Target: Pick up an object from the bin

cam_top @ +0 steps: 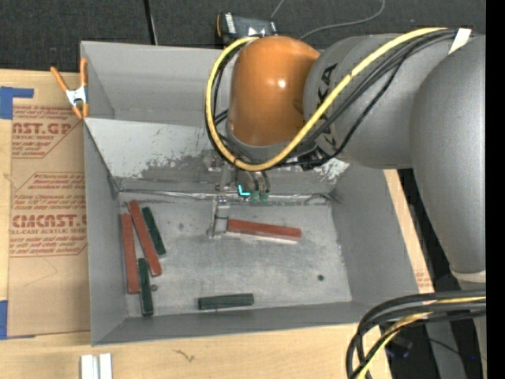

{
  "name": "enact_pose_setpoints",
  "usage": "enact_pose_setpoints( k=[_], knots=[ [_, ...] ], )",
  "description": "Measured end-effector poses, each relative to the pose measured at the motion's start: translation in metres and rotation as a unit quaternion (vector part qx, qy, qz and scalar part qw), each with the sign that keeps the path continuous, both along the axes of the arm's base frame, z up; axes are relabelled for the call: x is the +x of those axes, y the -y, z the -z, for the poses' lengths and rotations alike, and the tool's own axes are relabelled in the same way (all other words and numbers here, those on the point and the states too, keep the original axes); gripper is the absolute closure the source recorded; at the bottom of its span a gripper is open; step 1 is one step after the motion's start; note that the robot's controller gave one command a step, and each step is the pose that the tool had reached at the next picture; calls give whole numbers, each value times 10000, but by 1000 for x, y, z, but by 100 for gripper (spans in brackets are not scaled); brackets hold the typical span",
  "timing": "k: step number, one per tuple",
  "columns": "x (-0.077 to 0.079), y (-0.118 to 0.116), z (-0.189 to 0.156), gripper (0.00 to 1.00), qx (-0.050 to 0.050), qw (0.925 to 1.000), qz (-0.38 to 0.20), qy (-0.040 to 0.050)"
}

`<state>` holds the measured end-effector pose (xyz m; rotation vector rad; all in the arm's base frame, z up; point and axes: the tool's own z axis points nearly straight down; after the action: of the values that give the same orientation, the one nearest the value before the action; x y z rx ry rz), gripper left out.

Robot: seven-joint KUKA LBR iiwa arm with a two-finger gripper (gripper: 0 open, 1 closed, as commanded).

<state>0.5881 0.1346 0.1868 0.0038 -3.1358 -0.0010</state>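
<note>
Fingers, closed, sit at the left end of a sideways-lying red stick.

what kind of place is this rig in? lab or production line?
Most likely a robotics lab bin-picking test cell: one KUKA arm with loosely routed cables reaches into a grey metal bin holding just a few loose red and dark green sticks.

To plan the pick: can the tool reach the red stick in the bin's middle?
Probably yes: the tool stands at one end of the red stick, and nothing lies on it.
</note>
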Motion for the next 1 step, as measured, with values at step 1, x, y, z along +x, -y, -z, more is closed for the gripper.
enact_pose_setpoints(
  k=[1],
  knots=[
    [-1, 65, 109, 0, -5, 9985, -540, -1]
  ],
)
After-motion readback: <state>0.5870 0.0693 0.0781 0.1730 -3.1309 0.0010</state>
